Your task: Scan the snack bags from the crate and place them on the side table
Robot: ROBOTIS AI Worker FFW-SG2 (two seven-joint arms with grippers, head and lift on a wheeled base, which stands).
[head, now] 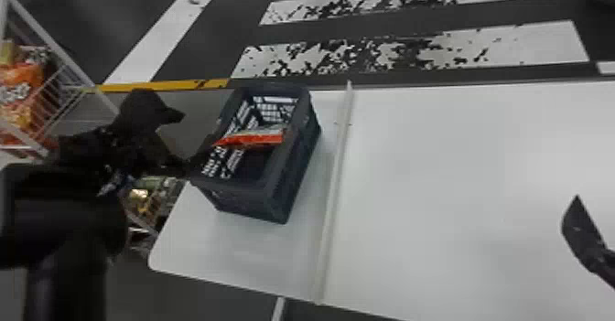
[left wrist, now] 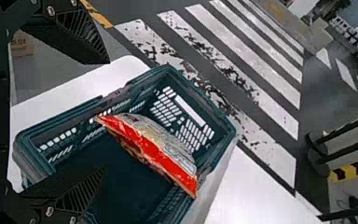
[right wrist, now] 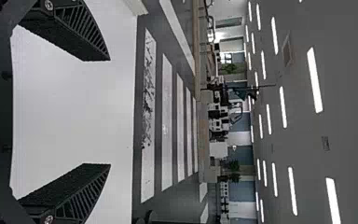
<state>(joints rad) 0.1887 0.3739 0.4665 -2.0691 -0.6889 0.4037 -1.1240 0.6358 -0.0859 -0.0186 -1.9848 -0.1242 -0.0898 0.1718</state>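
Note:
Beside the left side of the dark crate (head: 297,174), my left gripper (head: 184,139) is open with nothing between its fingers. A red and silver snack bag (head: 250,139) leans inside the crate, nearer its far end. In the left wrist view the left gripper (left wrist: 106,115) is spread over the edge of the crate (left wrist: 226,119), with the snack bag (left wrist: 151,151) beyond its fingertips. My right gripper (head: 583,233) is parked at the right edge, above the white table (head: 457,169). The right wrist view shows the right gripper (right wrist: 109,112) open and holding nothing.
A raised white strip (head: 336,183) runs along the tabletop just right of the crate. Wire racks with snack packs, including an orange bag (head: 20,91), stand at the left. Striped floor (head: 412,50) lies past the table's far edge.

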